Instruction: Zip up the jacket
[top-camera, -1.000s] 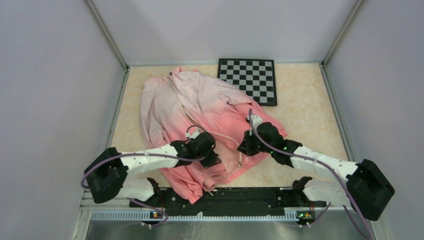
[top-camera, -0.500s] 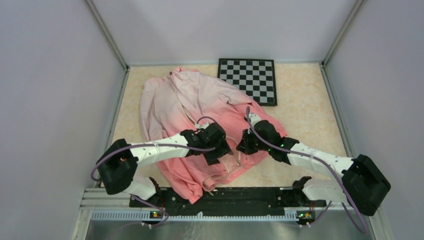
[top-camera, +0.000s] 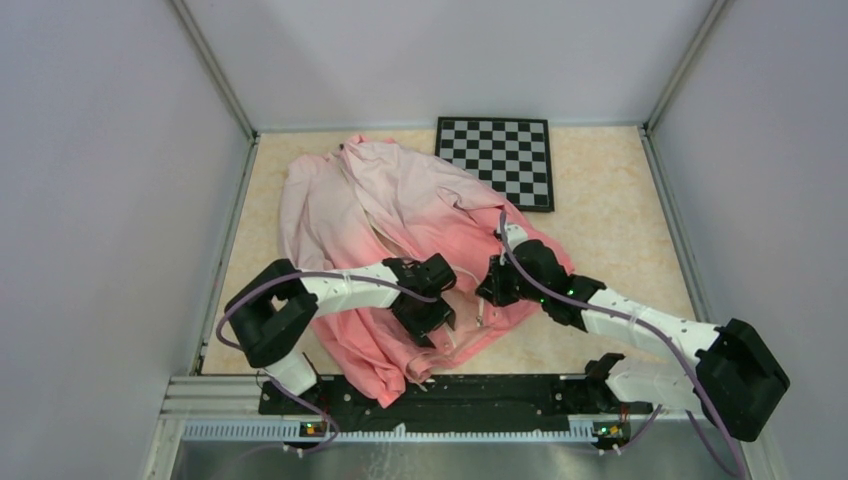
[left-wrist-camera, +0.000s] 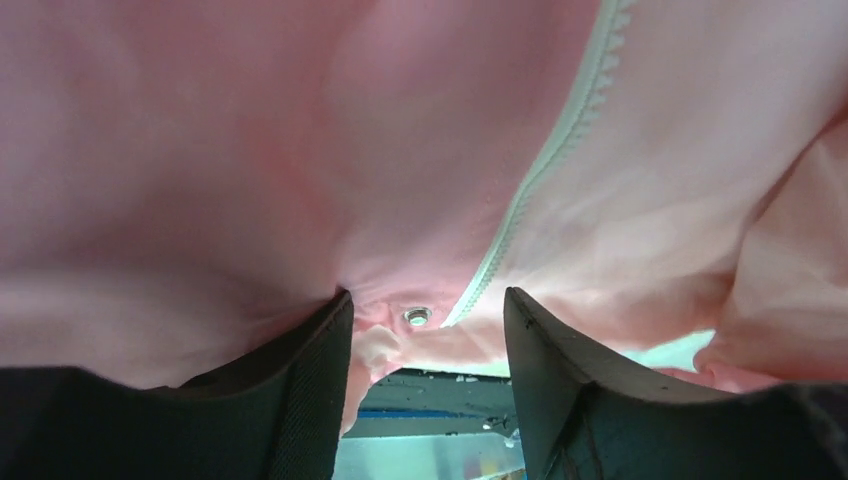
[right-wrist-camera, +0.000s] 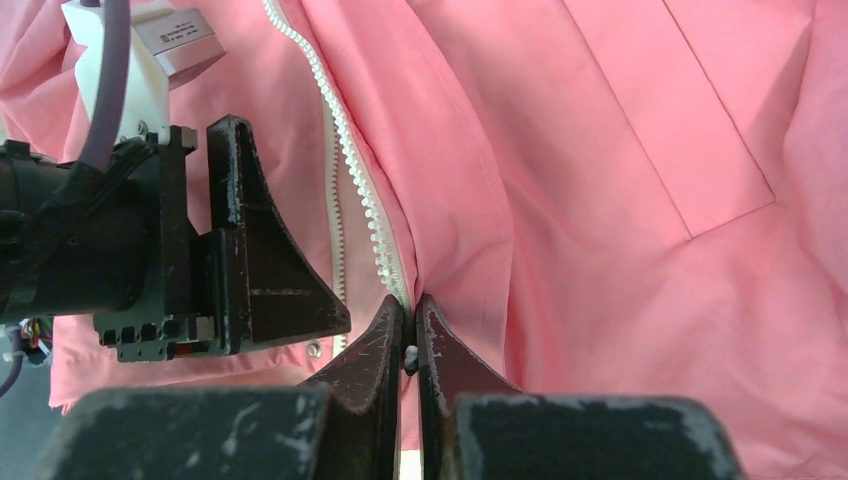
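The jacket (top-camera: 380, 210) lies spread on the table, pale pink at the collar and coral at the near hem. Its white zipper (right-wrist-camera: 350, 170) runs down the open front. My right gripper (right-wrist-camera: 411, 300) is shut on the zipper's lower end, with a small grey piece pinched between its fingers. My left gripper (left-wrist-camera: 427, 296) is open just to the left of it, and its fingers straddle the hem by a metal snap (left-wrist-camera: 417, 317) and the other zipper edge (left-wrist-camera: 560, 150). In the top view the left gripper (top-camera: 432, 322) and the right gripper (top-camera: 487, 293) sit close together on the coral hem.
A black-and-white chessboard (top-camera: 500, 155) lies at the back right, touching the jacket's sleeve. A black rail (top-camera: 450, 395) runs along the near edge under the hem. Grey walls close in the left, right and back sides.
My left gripper has opened, and it has moved down and slightly toward the near hem, its arm swinging in over the jacket. The right gripper has stayed shut in almost the same place.
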